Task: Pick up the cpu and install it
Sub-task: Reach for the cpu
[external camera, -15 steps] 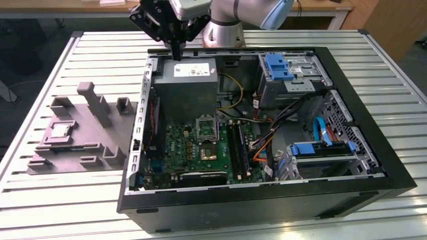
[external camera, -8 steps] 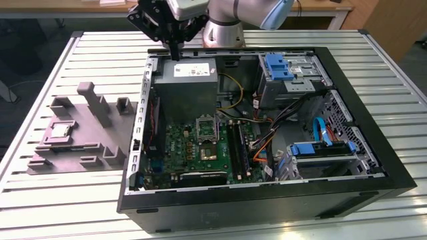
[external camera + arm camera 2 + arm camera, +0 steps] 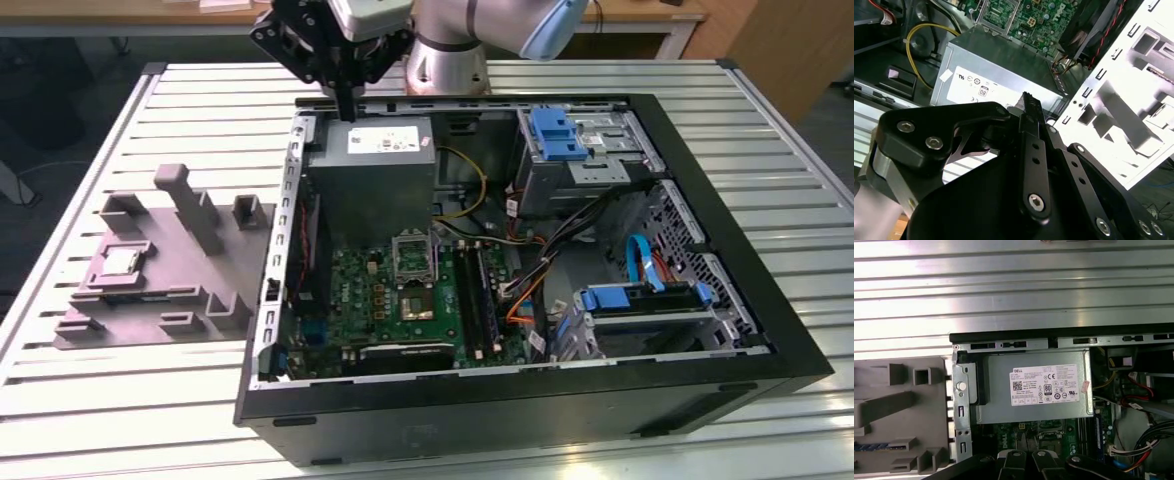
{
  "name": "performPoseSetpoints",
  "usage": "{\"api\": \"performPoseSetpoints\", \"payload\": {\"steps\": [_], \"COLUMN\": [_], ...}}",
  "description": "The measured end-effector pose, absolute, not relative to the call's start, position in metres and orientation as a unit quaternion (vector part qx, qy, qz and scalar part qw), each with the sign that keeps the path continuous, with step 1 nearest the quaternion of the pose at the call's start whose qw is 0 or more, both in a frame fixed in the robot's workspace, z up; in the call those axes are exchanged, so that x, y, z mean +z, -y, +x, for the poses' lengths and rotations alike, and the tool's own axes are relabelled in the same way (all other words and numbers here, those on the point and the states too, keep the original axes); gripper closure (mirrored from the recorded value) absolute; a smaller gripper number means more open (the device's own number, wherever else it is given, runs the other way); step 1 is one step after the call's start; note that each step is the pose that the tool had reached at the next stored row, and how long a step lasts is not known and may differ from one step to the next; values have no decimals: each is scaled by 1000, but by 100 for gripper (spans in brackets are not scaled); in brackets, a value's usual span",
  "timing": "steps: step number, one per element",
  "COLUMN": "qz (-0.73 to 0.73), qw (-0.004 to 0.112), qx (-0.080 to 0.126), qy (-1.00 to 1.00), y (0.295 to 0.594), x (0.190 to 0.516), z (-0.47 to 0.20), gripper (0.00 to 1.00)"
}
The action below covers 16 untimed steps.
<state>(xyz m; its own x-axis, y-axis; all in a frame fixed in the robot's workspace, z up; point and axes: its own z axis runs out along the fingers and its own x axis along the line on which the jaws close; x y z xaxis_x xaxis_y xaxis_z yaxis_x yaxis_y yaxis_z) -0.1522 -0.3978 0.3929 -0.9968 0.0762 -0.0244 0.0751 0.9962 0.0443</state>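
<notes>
Gripper [image 3: 347, 108] above power supply [image 3: 380, 190], cpu [image 3: 120, 263] well apart on fixture [image 3: 187, 292]

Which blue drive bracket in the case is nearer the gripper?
The upper blue bracket in the exterior view, near the grey power supply that the gripper hangs over; the lower blue bracket sits further off.

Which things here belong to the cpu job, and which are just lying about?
Job in hand:
cpu, lying in the grey tray
socket inside the case
pincer, above the power supply

Lying about:
power supply
memory sticks
blue drive brackets
yellow cable
</notes>
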Motion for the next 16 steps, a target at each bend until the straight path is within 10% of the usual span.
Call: {"api": "performPoseSetpoints", "payload": {"steps": [16], "qz": [38], "qw": [13], "qx": [22], "qy": [-999], "y": [398], "x": [393], "z": [-166], "gripper": [89]}}
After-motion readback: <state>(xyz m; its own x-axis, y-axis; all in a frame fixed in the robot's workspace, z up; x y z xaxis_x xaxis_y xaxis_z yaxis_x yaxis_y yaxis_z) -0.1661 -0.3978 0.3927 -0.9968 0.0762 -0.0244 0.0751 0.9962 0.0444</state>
